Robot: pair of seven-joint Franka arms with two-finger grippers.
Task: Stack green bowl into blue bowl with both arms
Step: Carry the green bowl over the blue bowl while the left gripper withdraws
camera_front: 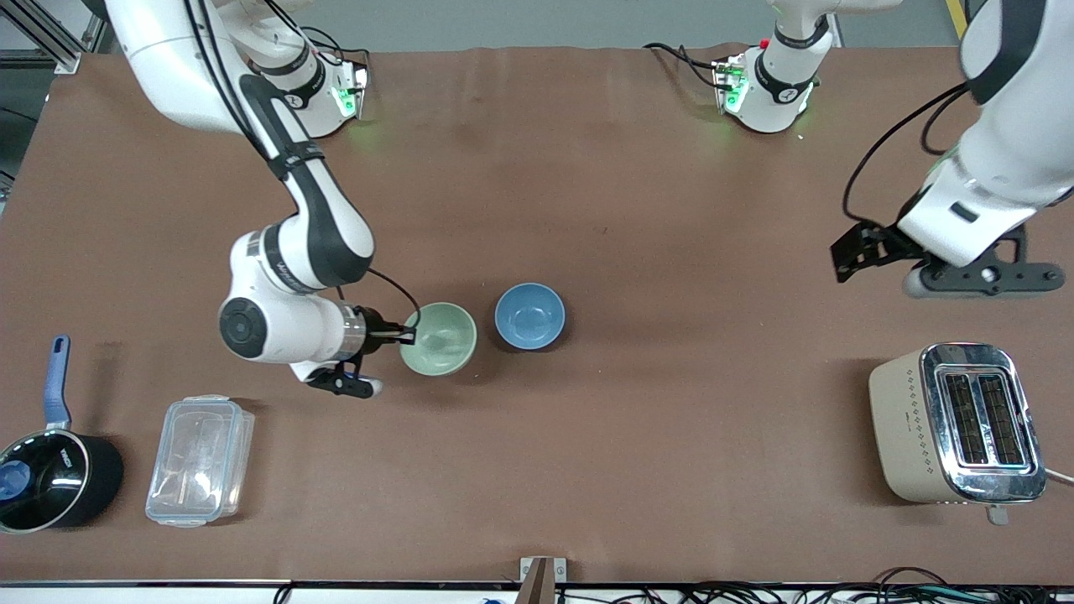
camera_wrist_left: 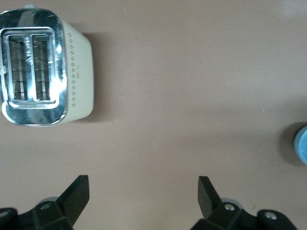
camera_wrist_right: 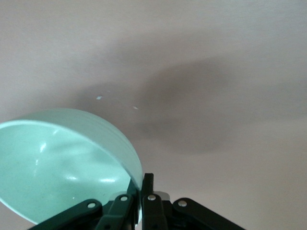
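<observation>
The right arm extends from its base, wrist bent sideways; the right gripper has its fingers pinched together. The left arm is moving, raised; the left gripper points downward, fingers spread wide.

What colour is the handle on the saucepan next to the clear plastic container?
Blue, on a black saucepan; its handle shows best in the front view.

We've got a glossy, smooth green bowl and blue bowl, ceramic-looking. The table cover looks matt brown. The toaster has shiny chrome on top and matt cream sides. The container is clear plastic, and the saucepan glossy black.
</observation>
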